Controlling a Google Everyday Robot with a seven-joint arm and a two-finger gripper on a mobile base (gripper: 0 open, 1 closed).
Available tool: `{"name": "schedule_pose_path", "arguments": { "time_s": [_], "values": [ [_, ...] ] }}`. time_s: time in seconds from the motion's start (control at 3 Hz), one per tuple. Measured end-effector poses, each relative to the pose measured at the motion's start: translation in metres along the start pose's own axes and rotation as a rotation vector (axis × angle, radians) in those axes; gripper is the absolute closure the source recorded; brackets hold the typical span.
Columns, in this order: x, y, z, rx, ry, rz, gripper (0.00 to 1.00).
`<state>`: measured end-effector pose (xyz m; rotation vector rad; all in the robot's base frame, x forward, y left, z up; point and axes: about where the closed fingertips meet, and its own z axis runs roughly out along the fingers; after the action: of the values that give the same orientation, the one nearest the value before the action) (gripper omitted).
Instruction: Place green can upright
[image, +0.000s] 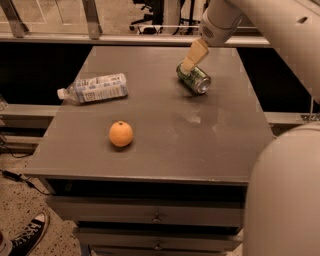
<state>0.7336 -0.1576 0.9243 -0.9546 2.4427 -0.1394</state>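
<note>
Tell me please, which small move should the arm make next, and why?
Probably lower the gripper a little onto the green can to take hold of it. The can lies on its side on the table, with the gripper just at its far end, so it needs grasping first.
</note>
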Motion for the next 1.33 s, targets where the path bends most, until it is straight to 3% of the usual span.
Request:
{"name": "schedule_pose_path", "arguments": {
  "time_s": [0.33, 0.67, 1.33],
  "values": [
    [-0.002, -0.005, 0.022, 0.025, 0.065, 0.026, 0.00],
    [-0.006, 0.006, 0.043, 0.012, 0.123, 0.030, 0.00],
    [-0.017, 0.035, 0.072, -0.071, 0.176, 0.043, 0.05]
  ]
}}
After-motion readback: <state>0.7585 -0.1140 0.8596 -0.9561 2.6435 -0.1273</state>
